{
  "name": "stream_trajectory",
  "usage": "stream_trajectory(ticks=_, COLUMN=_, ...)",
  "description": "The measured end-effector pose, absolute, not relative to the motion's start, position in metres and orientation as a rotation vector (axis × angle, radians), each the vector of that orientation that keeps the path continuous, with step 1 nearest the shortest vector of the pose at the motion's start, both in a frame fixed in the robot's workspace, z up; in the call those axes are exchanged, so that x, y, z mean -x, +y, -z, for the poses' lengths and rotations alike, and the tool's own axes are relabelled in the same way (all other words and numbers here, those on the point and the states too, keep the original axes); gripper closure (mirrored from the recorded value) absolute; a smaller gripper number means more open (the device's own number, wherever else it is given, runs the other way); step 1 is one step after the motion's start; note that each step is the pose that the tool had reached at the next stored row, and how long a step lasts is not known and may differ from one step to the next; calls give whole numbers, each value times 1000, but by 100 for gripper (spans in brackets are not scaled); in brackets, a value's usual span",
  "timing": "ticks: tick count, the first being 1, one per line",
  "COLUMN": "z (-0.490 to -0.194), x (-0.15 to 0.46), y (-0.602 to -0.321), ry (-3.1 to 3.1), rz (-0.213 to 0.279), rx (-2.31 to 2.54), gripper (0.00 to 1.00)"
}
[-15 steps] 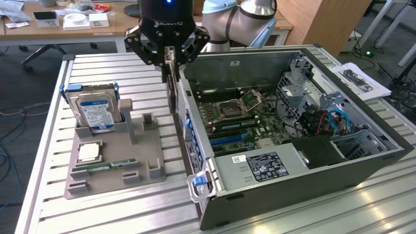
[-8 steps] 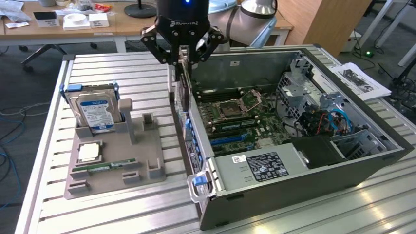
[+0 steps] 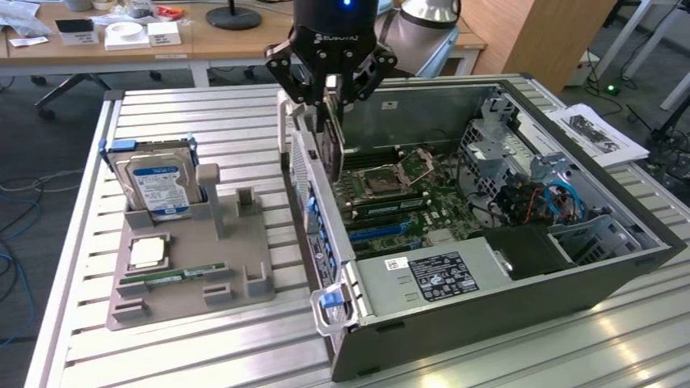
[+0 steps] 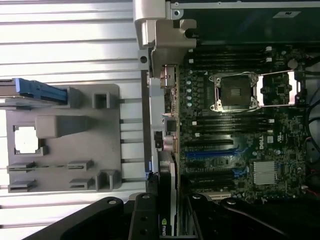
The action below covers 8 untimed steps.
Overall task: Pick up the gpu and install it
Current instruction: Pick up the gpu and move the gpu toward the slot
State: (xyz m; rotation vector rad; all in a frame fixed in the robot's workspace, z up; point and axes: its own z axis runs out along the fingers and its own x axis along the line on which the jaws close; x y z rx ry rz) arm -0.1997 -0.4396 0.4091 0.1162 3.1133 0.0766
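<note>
One gripper (image 3: 333, 90) pinching gpu (image 3: 334, 145), long axis upright, above open case (image 3: 518, 307)

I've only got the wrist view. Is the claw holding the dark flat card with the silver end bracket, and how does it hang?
Observer: Yes. In the exterior view the claw grips the dark flat card with the silver end bracket by its top; it hangs upright, edge down.
Operator: Is it seated in a slot?
Observer: Not yet; its lower end looks clear of the green motherboard, by the exterior view's left wall of the open dark computer case.
Operator: What stands in the grey moulded holder?
Observer: A silver hard drive with a blue-white label, upright.
</note>
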Motion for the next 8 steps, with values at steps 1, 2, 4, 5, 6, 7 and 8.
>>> stream_trajectory(ticks=1, z=-409, x=196, y=-440, ry=3113, rz=-77, rx=-116, gripper=73)
stream_trajectory(ticks=2, z=-409, x=193, y=-440, ry=3113, rz=-76, rx=-117, gripper=73)
stream_trajectory(ticks=4, z=-409, x=186, y=-439, ry=3113, rz=-77, rx=-117, gripper=73)
stream_trajectory(ticks=5, z=-409, x=183, y=-439, ry=3113, rz=-77, rx=-116, gripper=73)
stream_trajectory(ticks=6, z=-409, x=180, y=-439, ry=3113, rz=-77, rx=-116, gripper=73)
stream_trajectory(ticks=7, z=-409, x=177, y=-439, ry=3113, rz=-77, rx=-117, gripper=73)
stream_trajectory(ticks=8, z=-409, x=173, y=-439, ry=3113, rz=-77, rx=-116, gripper=73)
